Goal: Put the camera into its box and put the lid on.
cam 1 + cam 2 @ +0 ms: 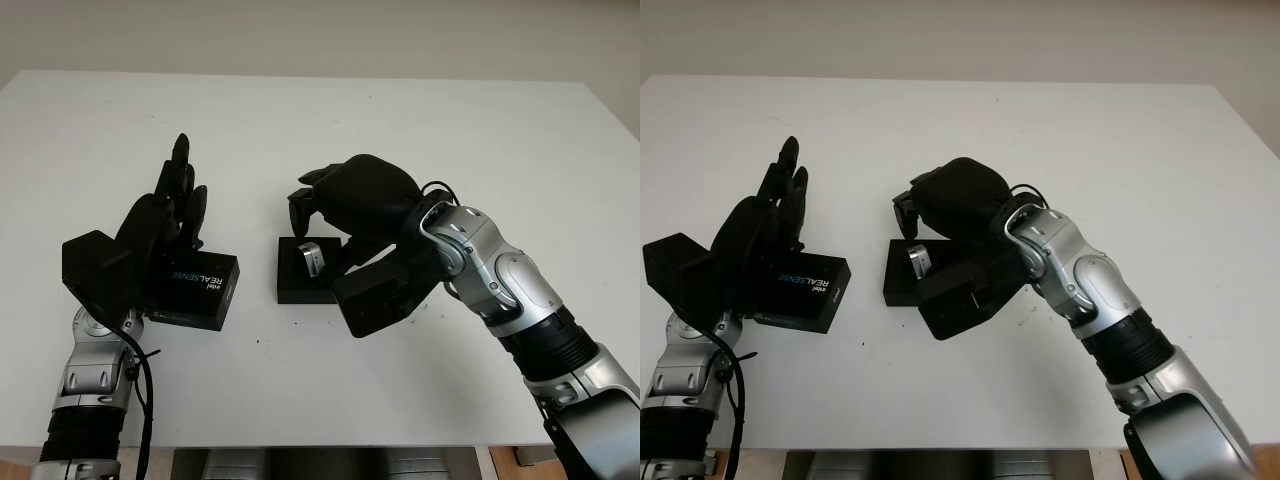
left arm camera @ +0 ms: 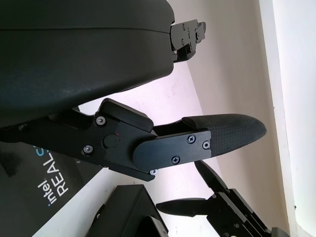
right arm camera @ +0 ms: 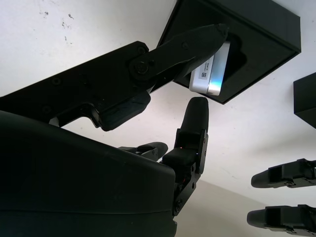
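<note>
Two hands work mid-table: the right hand (image 1: 325, 205) hangs open over the box (image 1: 300, 285), one finger touching the tilted camera (image 3: 211, 73) in its recess; the left hand (image 1: 170, 205), open, hovers above the lid (image 1: 195, 290), bare table (image 1: 330, 110) beyond
</note>
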{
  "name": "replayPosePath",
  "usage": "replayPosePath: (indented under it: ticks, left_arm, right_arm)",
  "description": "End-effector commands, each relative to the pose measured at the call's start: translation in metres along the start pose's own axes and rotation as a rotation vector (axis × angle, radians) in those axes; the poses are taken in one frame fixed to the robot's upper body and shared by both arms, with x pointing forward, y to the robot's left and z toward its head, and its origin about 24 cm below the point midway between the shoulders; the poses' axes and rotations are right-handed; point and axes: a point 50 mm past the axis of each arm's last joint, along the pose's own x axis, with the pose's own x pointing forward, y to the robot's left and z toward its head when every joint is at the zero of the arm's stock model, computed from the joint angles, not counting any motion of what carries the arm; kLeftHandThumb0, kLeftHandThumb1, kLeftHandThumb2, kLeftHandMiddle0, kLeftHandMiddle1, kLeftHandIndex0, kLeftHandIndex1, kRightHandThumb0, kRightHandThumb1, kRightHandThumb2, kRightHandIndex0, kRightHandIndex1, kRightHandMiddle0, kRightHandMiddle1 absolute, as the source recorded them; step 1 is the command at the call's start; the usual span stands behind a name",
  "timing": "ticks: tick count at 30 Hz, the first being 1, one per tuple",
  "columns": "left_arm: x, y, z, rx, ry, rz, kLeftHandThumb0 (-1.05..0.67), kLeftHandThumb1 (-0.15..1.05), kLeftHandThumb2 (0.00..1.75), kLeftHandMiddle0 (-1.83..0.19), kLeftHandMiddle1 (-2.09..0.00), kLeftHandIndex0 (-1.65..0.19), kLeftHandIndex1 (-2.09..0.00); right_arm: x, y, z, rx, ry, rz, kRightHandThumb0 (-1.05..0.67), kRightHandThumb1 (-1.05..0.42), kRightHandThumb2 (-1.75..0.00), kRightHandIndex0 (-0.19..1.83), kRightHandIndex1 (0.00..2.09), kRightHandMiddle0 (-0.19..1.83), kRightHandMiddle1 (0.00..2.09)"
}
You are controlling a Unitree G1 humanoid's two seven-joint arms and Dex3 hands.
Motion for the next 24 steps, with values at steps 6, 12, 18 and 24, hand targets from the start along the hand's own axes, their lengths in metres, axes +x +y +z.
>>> replayPosePath:
  ticks: [6, 12, 18, 24]
  left_arm:
    - [-0.003, 0.0, 0.0, 0.0, -0.008, -0.001, -0.85, 1.05, 0.62, 0.19, 0.0, 0.19, 0.0]
    - [-0.003, 0.0, 0.0, -0.006, -0.006, 0.009, -0.85, 1.05, 0.61, 0.19, 0.0, 0.19, 0.0]
    - [-0.002, 0.0, 0.0, 0.002, -0.008, 0.005, -0.85, 1.05, 0.61, 0.19, 0.0, 0.19, 0.0]
    - [-0.003, 0.0, 0.0, -0.002, -0.007, 0.004, -0.85, 1.05, 0.61, 0.19, 0.0, 0.19, 0.0]
  right_arm:
    - [0.005, 0.005, 0.002, 0.014, -0.007, 0.016, -0.8, -0.89, -0.05, 0.4, 0.06, 0.46, 0.94]
    - [0.006, 0.008, 0.001, 0.025, -0.009, 0.016, -0.77, -0.9, -0.06, 0.42, 0.07, 0.5, 0.96]
    - [0.007, 0.013, 0.001, 0.039, -0.01, 0.014, -0.58, -0.91, -0.06, 0.51, 0.1, 0.54, 1.34]
    - [0.007, 0.016, 0.002, 0.042, -0.025, 0.004, -0.52, -0.93, -0.06, 0.57, 0.12, 0.52, 1.33]
